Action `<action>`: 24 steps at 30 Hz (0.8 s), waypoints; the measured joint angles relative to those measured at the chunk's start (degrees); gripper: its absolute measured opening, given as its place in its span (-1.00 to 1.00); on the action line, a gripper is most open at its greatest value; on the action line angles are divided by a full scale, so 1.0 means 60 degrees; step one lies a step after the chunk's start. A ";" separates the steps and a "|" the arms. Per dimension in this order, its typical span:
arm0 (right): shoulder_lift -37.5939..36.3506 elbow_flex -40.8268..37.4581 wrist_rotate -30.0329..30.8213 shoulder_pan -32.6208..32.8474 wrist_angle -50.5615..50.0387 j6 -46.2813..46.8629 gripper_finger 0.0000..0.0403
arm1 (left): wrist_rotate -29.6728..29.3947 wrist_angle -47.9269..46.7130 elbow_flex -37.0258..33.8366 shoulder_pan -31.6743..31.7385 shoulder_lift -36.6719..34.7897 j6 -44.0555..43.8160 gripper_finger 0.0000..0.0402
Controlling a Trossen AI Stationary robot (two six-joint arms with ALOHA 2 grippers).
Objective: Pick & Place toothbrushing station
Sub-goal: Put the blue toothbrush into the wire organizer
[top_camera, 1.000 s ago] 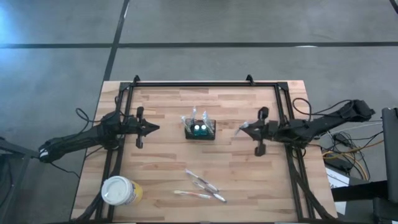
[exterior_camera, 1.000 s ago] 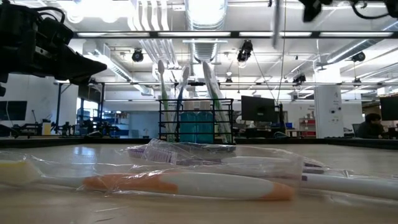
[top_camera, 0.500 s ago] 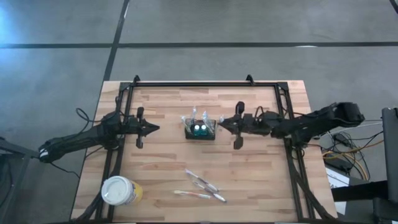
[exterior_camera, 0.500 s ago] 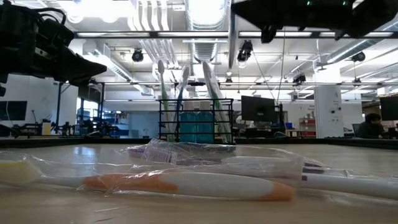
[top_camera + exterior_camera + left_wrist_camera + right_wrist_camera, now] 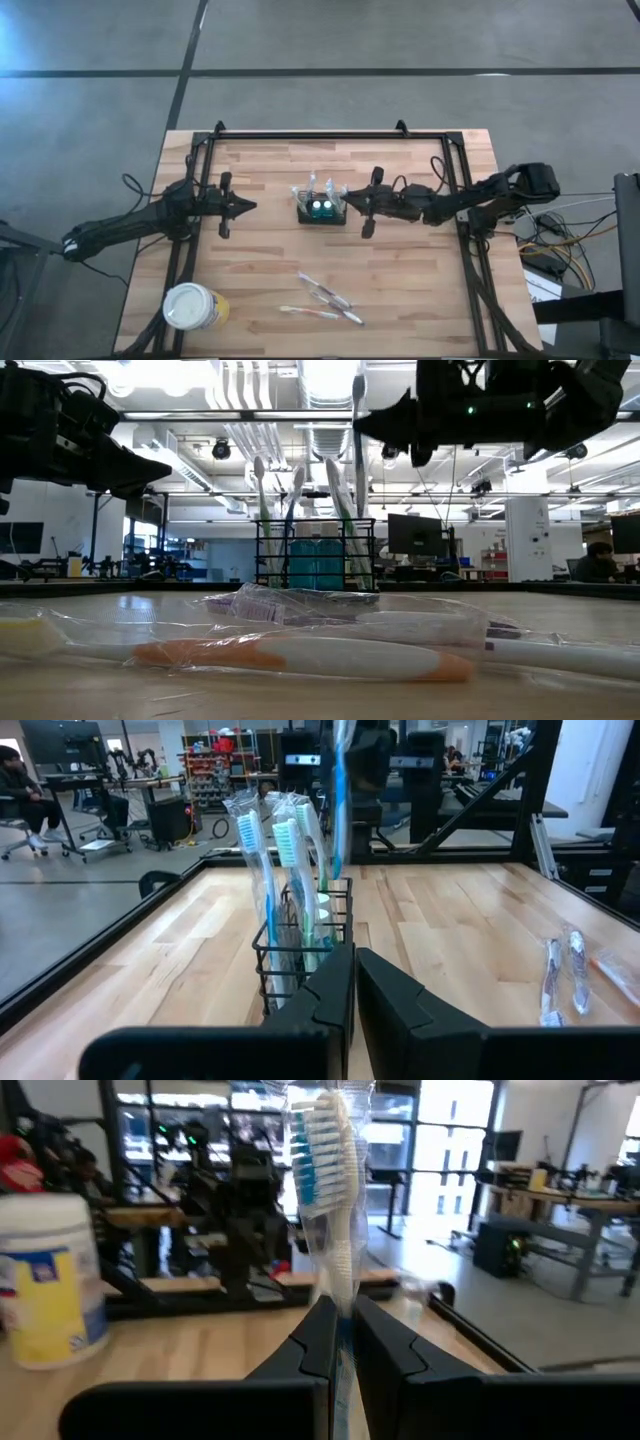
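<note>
The black wire-mesh caddy [image 5: 321, 208] stands on the table's middle with several wrapped toothbrushes upright in it; it also shows in the left wrist view [image 5: 300, 955] and the low view [image 5: 315, 555]. My right gripper [image 5: 352, 200] is just right of the caddy, above the table, shut on a blue-and-white toothbrush in a clear wrapper [image 5: 325, 1170]. That toothbrush stands upright by the caddy's right side [image 5: 358, 450]. My left gripper [image 5: 250, 207] hovers left of the caddy, shut and empty. My right gripper pinches the wrapped toothbrush's handle [image 5: 342, 1305] between its two fingers [image 5: 300, 1350]. The fingers come level from the table's right and lie across the handle. The brush stands upright, bristle head up, clear of the table; its lower end is hidden.
A yellow cup with a white lid [image 5: 193, 307] stands at the near left. Several wrapped toothbrushes [image 5: 325, 298] lie on the table's near middle. A black frame rail [image 5: 320, 134] runs along the far edge and down both sides.
My right gripper has gone toward the table's left edge with the wrapped toothbrush, from near the right rail up to the caddy's right side. The toothbrush has stayed upright in the hold.
</note>
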 joint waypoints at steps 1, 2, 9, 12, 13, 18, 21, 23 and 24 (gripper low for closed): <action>0.0125 -0.0006 0.0067 0.0000 0.0047 0.0002 -0.91 | 0.0000 0.0000 0.0000 -0.0003 0.0000 0.0000 -0.88; 0.0232 -0.0006 0.0185 0.0000 0.0114 0.0019 -0.91 | 0.0000 -0.0001 0.0002 -0.0003 0.0000 0.0000 -0.88; 0.0877 -0.0009 0.0562 0.0004 0.0532 0.0087 -0.91 | 0.0000 0.0000 0.0000 -0.0003 0.0000 -0.0008 -0.88; 0.1121 -0.0009 0.0717 0.0015 0.0602 0.0133 -0.91 | 0.0000 0.0000 0.0002 -0.0001 0.0000 -0.0010 -0.88; 0.1213 -0.0009 0.0731 0.0015 0.0618 0.0197 -0.91 | 0.0000 0.0000 0.0001 -0.0001 0.0000 -0.0009 -0.88; 0.1835 -0.0008 0.0753 0.0015 0.1023 0.0537 -0.91 | 0.0000 0.0000 0.0003 -0.0003 0.0000 -0.0015 -0.88; 0.2238 0.0027 0.1011 0.0015 0.1069 0.0698 -0.91 | 0.0000 0.0000 0.0003 -0.0003 -0.0002 -0.0019 -0.88; 0.2502 0.0027 0.1060 0.0015 0.1325 0.0761 -0.91 | 0.0000 0.0000 0.0003 -0.0003 -0.0001 -0.0019 -0.88; 0.2636 0.0027 0.1144 0.0015 0.1497 0.0873 -0.91 | 0.0000 0.0000 0.0000 -0.0003 -0.0003 -0.0019 -0.88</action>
